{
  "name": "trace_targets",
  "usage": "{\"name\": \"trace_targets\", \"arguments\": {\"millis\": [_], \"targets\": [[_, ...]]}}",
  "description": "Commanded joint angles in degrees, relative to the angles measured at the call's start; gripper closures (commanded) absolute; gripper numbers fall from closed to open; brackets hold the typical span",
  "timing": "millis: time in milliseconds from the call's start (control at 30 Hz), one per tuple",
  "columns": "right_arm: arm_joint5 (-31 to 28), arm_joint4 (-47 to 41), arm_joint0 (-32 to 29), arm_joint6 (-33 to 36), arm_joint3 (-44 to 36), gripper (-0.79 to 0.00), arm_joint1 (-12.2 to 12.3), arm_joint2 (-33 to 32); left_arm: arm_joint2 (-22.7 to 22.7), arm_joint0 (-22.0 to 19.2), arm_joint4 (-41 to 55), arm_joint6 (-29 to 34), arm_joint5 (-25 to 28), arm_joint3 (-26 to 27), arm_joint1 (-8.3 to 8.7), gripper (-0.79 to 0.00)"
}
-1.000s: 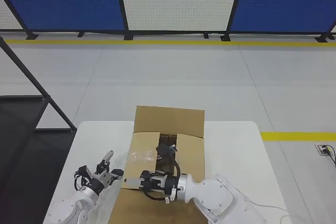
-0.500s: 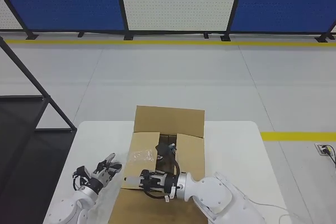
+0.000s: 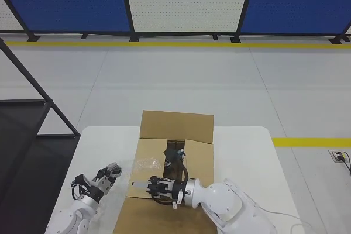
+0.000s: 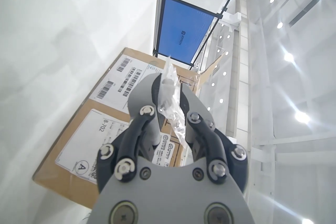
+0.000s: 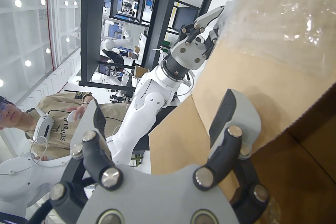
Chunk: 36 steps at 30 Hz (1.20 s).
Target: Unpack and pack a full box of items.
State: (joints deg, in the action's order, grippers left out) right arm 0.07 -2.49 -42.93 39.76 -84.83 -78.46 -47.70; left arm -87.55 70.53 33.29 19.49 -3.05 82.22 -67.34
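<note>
While left claw (image 4: 168, 83) pinches clear bag (image 4: 172, 109) (contents unclear), right claw (image 5: 162, 101) gapes over box (image 3: 176, 126).

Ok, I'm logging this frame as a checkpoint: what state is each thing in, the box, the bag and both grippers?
cardboard box: far flap up, side flaps folded inward, gap between them.
clear plastic bag: one end pinched, the rest lying on a box flap.
left gripper: fingers shut on the bag.
right gripper: fingers open, empty, by the box flap.

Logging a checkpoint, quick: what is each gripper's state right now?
Left gripper: closed on a plastic bag.
Right gripper: open, holding nothing.
</note>
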Motion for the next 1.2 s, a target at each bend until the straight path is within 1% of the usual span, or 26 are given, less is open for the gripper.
{"name": "trace_targets", "arguments": {"millis": [0,133,267,333,367,800,1167], "targets": [[0.4,-0.1,0.2,0.4,0.4,-0.785,-0.1,0.0,-0.3,0.1,0.4,-0.2,0.1,0.0,-0.02,-0.154],[1.4,0.0,0.8,1.3,1.2,-0.785,-0.3,0.2,-0.7,0.3,1.0,-0.4,0.4,0.2,-0.07,-0.135],[2.1,0.1,1.3,2.0,1.8,-0.785,-0.5,0.4,-1.0,0.4,1.4,-0.5,0.7,0.4,-0.13,-0.092],[2.4,0.2,1.5,2.3,2.1,-0.785,-0.6,0.6,-1.1,0.5,1.6,-0.8,0.8,0.4,-0.17,-0.012],[2.6,0.2,1.6,2.4,2.2,-0.785,-0.7,0.6,-1.2,0.5,1.7,-0.8,0.9,0.4,-0.19,0.0],[3.5,0.7,2.1,3.0,3.2,-0.785,-1.3,0.8,-2.4,1.5,4.3,-1.7,2.0,1.2,-0.44,0.0],[4.4,1.2,2.2,3.7,3.4,-0.785,-1.6,0.6,-5.1,2.9,8.1,-2.4,2.5,2.2,-0.55,0.0]]}}
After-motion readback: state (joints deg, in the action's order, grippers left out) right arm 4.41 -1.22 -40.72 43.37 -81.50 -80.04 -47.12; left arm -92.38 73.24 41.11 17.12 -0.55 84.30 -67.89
